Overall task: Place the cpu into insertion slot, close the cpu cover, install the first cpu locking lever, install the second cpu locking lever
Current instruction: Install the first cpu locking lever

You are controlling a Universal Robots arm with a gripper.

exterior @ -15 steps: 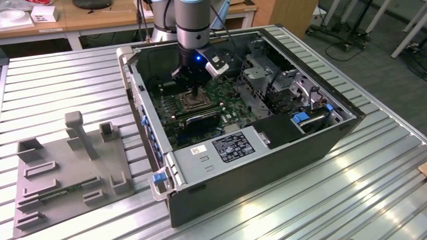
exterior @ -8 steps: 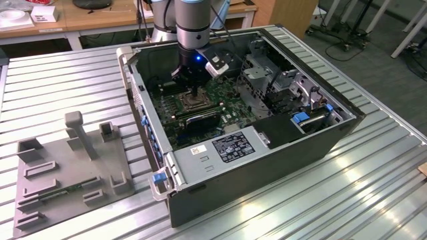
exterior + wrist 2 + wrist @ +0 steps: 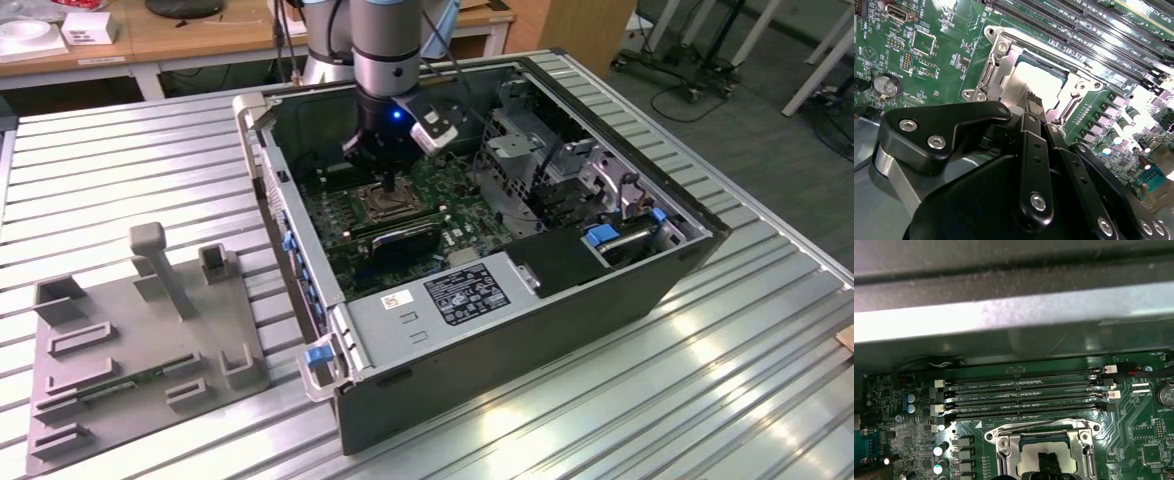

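In the exterior view my gripper (image 3: 388, 203) reaches down into the open computer case, right over the insertion slot (image 3: 370, 207) on the green motherboard (image 3: 441, 225). In both wrist views the cpu (image 3: 1021, 82) (image 3: 1029, 456) lies in the slot, its silver top bright with glare. The cpu cover (image 3: 1004, 50) (image 3: 1004, 450), a silvery frame, lies down around the chip. My gripper (image 3: 1033, 99) (image 3: 1049, 461) is shut, its dark tips together at the middle of the chip's top, touching it or just above it. The locking levers cannot be told apart from the frame.
Long black memory slots (image 3: 1024, 390) (image 3: 1079, 25) run beside the socket, with the case's metal wall (image 3: 1014, 315) just beyond them. A coin battery (image 3: 886, 86) sits on the board. Drive cages (image 3: 561, 170) take up the case's right side. A grey fixture plate (image 3: 134, 340) lies on the table.
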